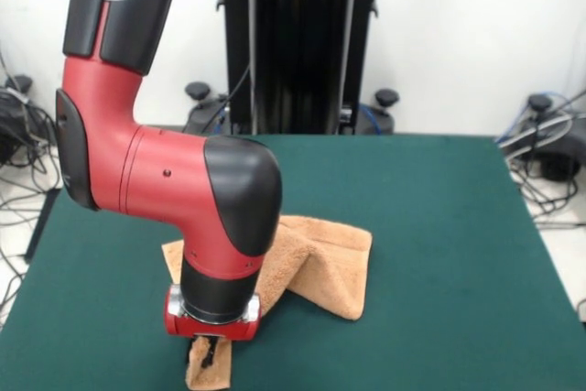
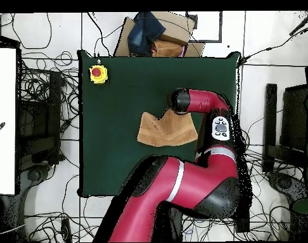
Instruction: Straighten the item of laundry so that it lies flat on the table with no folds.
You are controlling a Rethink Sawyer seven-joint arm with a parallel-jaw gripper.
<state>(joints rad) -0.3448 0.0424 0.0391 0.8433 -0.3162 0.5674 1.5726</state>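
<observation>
The peach-orange terry towel (image 1: pixel 316 258) lies rumpled and folded near the middle of the green counter (image 1: pixel 458 254). It looks soft, light and limp, so a corner or hem is the best hold. The pincer (image 1: pixel 209 351) pinches the towel's corner nearest the camera, its tips pressed into the cloth.

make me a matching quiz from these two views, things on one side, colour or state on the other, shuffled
Things:
1. towel
2. table
3. button box
4. gripper

States:
A. yellow with a red top, near a table corner
B. down low at one end of the cloth
C. dark green, flat
D. peach-orange, rumpled and folded over itself

Pairs: 1-D, 2-C, 3-A, 4-B
</observation>
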